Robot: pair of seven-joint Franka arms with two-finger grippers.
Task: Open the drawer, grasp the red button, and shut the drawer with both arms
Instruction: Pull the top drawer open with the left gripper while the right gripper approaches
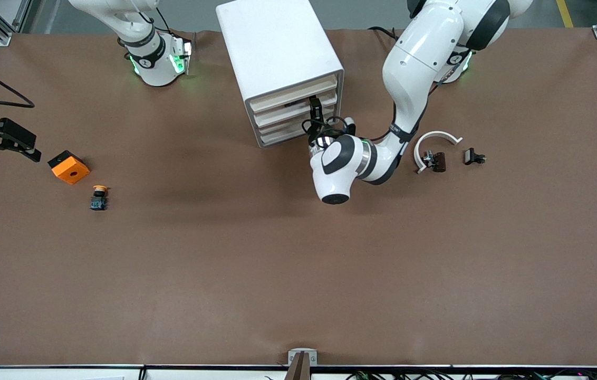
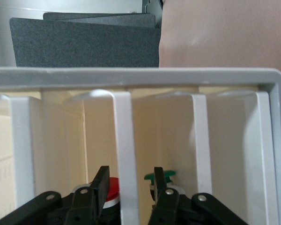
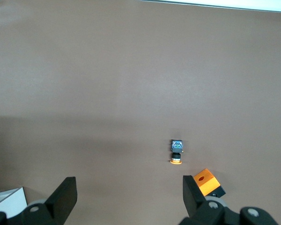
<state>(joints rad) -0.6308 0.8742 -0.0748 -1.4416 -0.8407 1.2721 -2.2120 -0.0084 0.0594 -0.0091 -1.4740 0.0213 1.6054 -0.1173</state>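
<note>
Left gripper (image 1: pixel 315 108) at cabinet (image 1: pixel 277 58) on brown table (image 1: pixel 298 264)

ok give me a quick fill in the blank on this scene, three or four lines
1. The left gripper is at the front of the white ____.
2. The block beside the right gripper is ____ in colour.
3. The button on the table has a ____ cap.
4. The right gripper's fingers stand ____.

Missing words: cabinet; orange; yellow; open
</note>
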